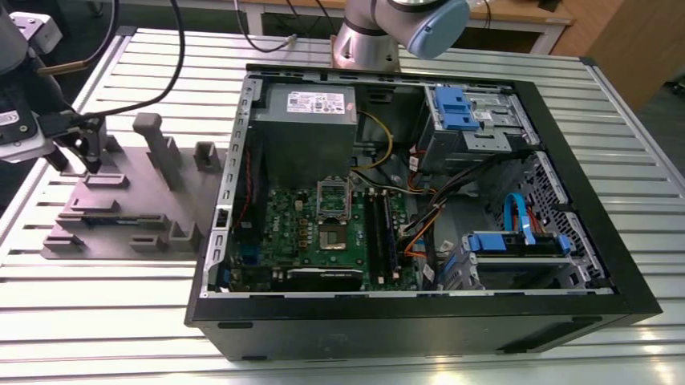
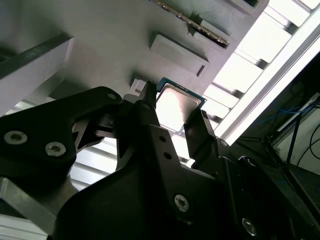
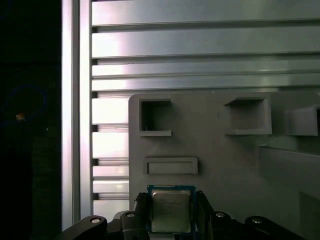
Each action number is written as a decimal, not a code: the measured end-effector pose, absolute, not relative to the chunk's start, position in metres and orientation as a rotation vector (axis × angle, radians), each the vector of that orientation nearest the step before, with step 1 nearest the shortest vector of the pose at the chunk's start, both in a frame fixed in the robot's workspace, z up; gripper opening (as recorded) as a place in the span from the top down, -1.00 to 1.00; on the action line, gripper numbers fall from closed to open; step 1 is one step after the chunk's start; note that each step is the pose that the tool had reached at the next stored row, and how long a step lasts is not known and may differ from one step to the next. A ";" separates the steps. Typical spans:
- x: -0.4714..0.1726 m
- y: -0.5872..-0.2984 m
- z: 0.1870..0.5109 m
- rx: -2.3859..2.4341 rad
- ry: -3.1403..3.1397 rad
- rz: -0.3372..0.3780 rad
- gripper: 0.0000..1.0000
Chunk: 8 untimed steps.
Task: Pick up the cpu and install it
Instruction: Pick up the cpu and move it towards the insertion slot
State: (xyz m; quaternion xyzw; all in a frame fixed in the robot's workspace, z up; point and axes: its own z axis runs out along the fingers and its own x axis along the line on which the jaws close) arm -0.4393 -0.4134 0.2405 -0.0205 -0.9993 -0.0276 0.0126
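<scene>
The cpu (image 3: 170,211): where is it?
— Between the gripper (image 3: 171,201) fingers, just over the grey tray (image 1: 118,215), at the exterior view's left of the case (image 1: 428,329).
— Gripper state?
— Clenched on the cpu; both wrist views show a finger against each opposite edge.

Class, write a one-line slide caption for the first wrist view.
Gripper straddling the cpu at the grey holder on the slatted table.
</scene>
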 end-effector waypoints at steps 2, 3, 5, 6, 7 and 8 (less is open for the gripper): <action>-0.439 -0.413 0.241 -0.064 -3.115 -0.086 0.06; -0.439 -0.413 0.242 -0.064 -3.115 -0.086 0.06; -0.439 -0.413 0.242 -0.064 -3.115 -0.086 0.06; -0.439 -0.413 0.242 -0.064 -3.115 -0.086 0.06; -0.439 -0.413 0.243 -0.064 -3.115 -0.086 0.06; -0.439 -0.413 0.243 -0.064 -3.114 -0.086 0.06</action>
